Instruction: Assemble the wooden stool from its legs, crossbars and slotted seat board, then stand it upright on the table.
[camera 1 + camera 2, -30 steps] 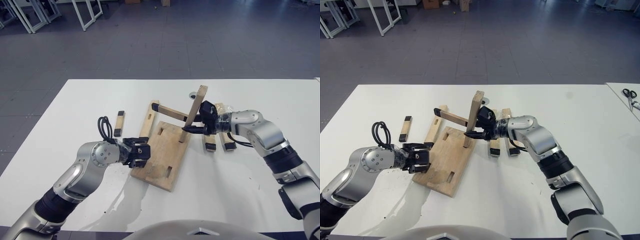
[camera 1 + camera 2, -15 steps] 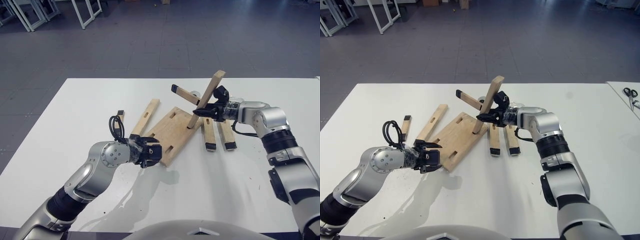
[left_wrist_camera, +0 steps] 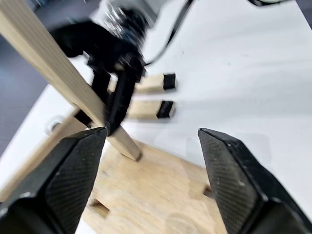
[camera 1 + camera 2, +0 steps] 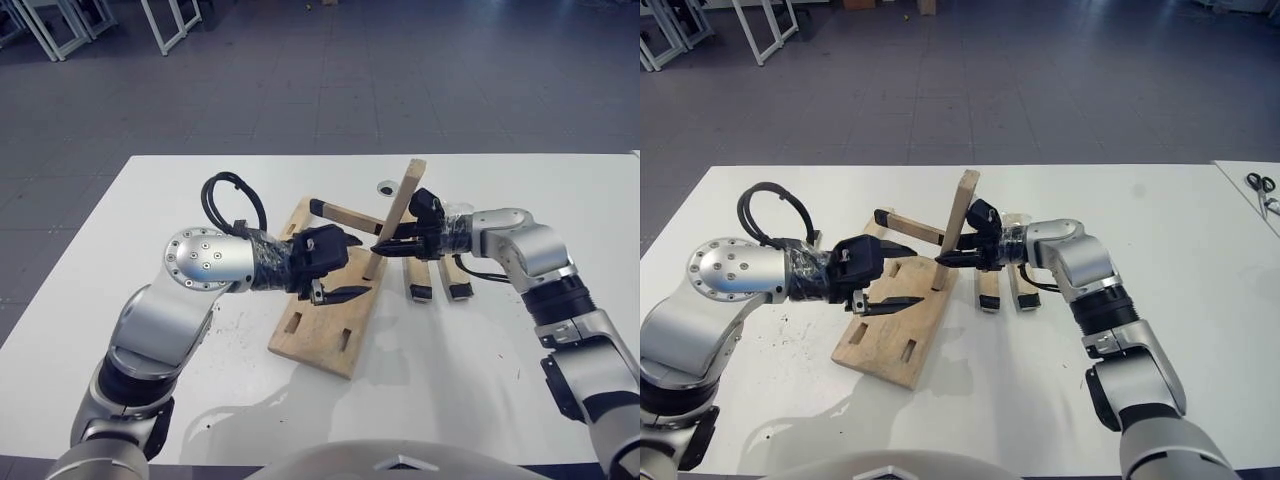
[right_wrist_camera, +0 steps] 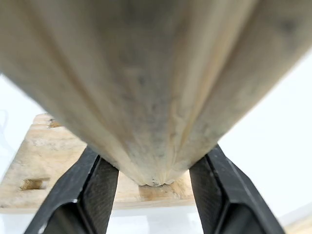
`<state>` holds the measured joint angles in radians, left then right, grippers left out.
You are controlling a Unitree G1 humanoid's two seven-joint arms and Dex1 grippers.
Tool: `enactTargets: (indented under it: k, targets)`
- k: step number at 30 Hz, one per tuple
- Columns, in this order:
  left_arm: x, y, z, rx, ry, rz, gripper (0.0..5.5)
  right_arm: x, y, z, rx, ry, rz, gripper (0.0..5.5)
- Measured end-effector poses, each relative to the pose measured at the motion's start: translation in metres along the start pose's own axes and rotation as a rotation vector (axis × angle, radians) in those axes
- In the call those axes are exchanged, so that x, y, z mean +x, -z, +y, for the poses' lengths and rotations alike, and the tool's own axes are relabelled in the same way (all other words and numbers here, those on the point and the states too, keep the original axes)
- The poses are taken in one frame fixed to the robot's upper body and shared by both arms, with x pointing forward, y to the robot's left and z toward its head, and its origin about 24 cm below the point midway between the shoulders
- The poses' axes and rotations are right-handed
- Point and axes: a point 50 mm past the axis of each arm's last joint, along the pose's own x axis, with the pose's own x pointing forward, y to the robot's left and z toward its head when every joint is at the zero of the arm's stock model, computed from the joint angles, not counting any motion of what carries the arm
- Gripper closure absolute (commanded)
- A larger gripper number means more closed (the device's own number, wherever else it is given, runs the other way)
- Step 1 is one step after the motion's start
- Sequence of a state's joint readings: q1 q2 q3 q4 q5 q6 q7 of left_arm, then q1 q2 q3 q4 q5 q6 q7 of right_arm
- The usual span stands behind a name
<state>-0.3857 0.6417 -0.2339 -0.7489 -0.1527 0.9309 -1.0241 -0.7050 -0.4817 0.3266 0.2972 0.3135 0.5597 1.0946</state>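
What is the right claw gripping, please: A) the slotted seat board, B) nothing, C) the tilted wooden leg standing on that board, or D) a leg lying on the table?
C: the right claw is shut on the tilted wooden leg, whose lower end rests on the seat board.

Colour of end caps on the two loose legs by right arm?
Black end caps; left wrist view shows them best.
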Motion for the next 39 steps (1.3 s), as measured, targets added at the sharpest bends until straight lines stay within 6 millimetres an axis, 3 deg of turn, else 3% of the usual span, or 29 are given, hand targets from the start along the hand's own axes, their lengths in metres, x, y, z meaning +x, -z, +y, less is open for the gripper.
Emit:
enactTargets:
  k: [4, 12, 14, 17, 20, 23, 26, 29, 33, 39]
  targets:
    - [0.002, 0.003, 0.0, 0.003, -0.016, 0.013, 2.04, -0.001, -0.009, -0.002, -0.045, -0.016, 0.01, 3.47]
    - [0.004, 0.009, -0.004, -0.018, -0.012, 0.027, 2.04, -0.006, -0.003, -0.011, 0.024, -0.001, 0.003, 1.83]
    - [0.002, 0.014, -0.004, -0.023, -0.017, 0.051, 2.04, -0.011, -0.004, -0.013, 0.018, 0.02, -0.006, 1.79]
    - [-0.007, 0.038, -0.003, -0.044, -0.066, 0.164, 2.04, -0.043, -0.004, -0.011, -0.027, 0.097, -0.004, 1.79]
    - [-0.021, 0.061, -0.001, -0.112, -0.151, 0.253, 2.04, -0.085, 0.018, -0.001, 0.015, 0.211, 0.045, 1.79]
    - [-0.031, 0.072, -0.004, -0.167, -0.221, 0.272, 2.04, -0.095, 0.027, 0.012, 0.06, 0.286, 0.017, 1.79]
    - [-0.034, 0.085, -0.009, -0.195, -0.27, 0.33, 2.04, -0.095, 0.038, 0.006, 0.134, 0.548, -0.01, 1.79]
    - [-0.037, 0.096, -0.007, -0.176, -0.336, 0.403, 2.04, -0.078, 0.051, 0.01, 0.232, 0.759, -0.046, 1.79]
    - [-0.036, 0.113, -0.012, -0.174, -0.37, 0.479, 2.04, -0.052, 0.07, 0.028, 0.309, 0.853, -0.03, 1.79]
    - [-0.04, 0.125, -0.007, -0.154, -0.42, 0.528, 2.04, -0.058, 0.094, 0.027, 0.332, 0.947, 0.041, 1.79]
